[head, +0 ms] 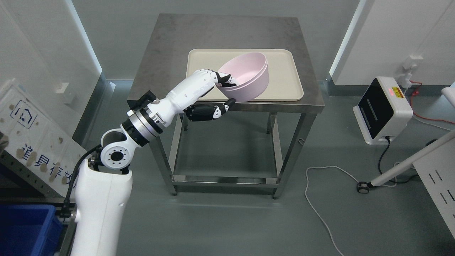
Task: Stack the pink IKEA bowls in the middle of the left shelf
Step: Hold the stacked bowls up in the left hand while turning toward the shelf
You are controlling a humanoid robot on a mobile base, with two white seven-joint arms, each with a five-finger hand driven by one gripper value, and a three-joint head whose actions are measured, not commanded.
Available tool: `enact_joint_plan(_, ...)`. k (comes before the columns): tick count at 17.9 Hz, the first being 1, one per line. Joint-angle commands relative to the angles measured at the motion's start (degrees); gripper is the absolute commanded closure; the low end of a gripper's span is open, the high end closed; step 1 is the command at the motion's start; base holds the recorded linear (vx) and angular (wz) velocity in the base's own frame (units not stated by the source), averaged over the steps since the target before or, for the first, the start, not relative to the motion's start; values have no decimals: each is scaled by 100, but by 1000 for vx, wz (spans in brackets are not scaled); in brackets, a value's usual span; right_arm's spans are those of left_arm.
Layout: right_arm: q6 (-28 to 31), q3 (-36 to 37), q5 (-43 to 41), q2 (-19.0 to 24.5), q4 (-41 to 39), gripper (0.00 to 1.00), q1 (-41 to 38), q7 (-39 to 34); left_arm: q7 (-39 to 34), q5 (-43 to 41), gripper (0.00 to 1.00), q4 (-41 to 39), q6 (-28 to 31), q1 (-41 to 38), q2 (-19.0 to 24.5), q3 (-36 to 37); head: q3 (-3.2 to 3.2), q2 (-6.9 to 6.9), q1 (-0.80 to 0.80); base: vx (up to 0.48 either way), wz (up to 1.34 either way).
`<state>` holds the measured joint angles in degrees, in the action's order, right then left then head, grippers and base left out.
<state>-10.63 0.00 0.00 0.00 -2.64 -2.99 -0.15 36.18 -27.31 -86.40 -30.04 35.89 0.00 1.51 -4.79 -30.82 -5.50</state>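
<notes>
Left hand point(217, 96) around pink bowls point(246, 75)

Left hand point(213, 95) grips tilted pink bowls point(247, 76) over tray point(288, 74), steel table point(167, 46).

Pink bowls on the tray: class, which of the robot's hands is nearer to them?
The left. The left hand grips the tilted pink bowls at their near rim, fingers inside and thumb beneath, over the tray. The right hand is out of view.
</notes>
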Motion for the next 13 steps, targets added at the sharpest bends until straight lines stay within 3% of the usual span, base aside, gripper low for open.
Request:
enact_joint_plan(1, 0, 53, 44, -100, 0, 0, 0, -3, 3, 6, 96, 0, -99, -293, 100, -432, 0, 0, 0, -191, -2)
enact_joint_plan(13, 0, 53, 44, -100, 0, 0, 0, -3, 3, 6, 95, 9, -99, -354, 100, -591, 0, 0, 0, -224, 142)
